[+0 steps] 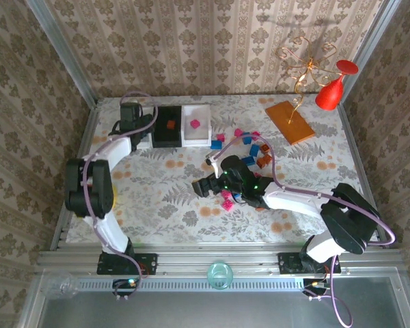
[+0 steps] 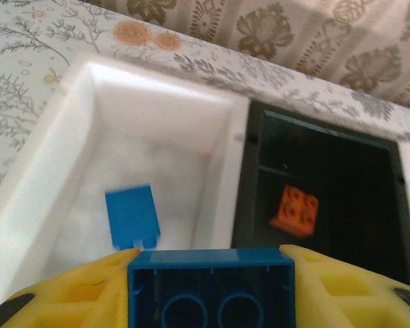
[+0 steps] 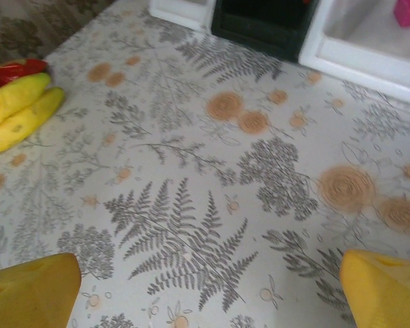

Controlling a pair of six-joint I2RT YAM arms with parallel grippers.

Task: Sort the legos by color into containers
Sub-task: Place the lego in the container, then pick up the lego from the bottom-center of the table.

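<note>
While the left pincer [image 2: 212,273] pinches a blue lego [image 2: 212,295] between its yellow fingers [image 2: 68,297], it hangs over the near end of the left white container [image 2: 157,102]. This container stands touching the left side of the black container [image 2: 328,157]. A second blue lego [image 2: 131,217] lies flat on the left white container's floor. One orange lego [image 2: 295,210] lies askew inside the black container.

Touching the black container's right side stands the right white container [image 1: 201,137], with a single pink lego [image 1: 195,124] in it.

The right pincer [image 3: 205,294] is spread wide, with nothing between its fingers [image 3: 34,294]. It hovers over the bare patterned table [image 3: 191,205], nearer the arm bases than the black container and well apart from it.

The loose legos [image 1: 246,147], blue, pink and orange, lie scattered on the table to the right of the black container, beyond the right white container. A few sit close by the right arm's wrist. Farther right of the black container lies a flat orange board [image 1: 290,121], and past it stands a red glass [image 1: 331,92].
</note>
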